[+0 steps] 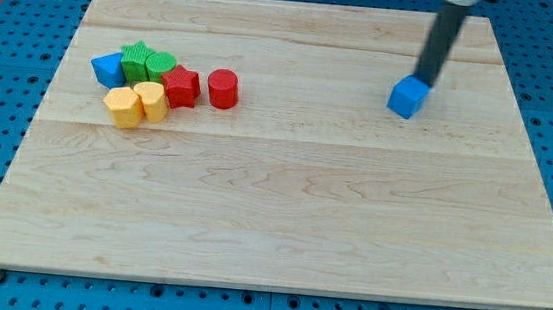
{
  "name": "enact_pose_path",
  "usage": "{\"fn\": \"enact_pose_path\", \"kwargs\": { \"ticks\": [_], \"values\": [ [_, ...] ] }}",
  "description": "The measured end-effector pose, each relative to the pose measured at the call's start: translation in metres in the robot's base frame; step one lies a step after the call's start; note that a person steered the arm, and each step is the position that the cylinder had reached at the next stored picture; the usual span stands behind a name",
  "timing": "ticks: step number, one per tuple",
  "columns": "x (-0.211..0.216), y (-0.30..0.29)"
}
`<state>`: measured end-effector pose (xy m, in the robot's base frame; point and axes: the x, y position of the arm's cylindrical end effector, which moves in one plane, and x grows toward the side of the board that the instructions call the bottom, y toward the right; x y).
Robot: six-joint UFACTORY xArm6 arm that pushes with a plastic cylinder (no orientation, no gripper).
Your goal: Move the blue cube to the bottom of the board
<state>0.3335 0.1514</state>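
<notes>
Wooden board (281,216) lies bare below the blue cube (408,97); my tip (425,83), a fingerless rod holding nothing, touches its top edge, ready to push downward.

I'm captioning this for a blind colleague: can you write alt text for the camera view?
A dark rod's end, my tip, sits just above a blue cube at the upper right of a wooden board. At the view's left, blue, green, red and yellow blocks cluster together, far from the cube.
</notes>
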Motion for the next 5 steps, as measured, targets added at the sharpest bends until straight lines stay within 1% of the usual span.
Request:
{"fn": "enact_pose_path", "kwargs": {
  "ticks": [1, 2, 3, 4, 5],
  "values": [
    [-0.005, -0.012],
    [0.052, -0.011],
    [0.101, 0.002],
    [0.092, 0.021],
    [0.131, 0.013]
  ]
}}
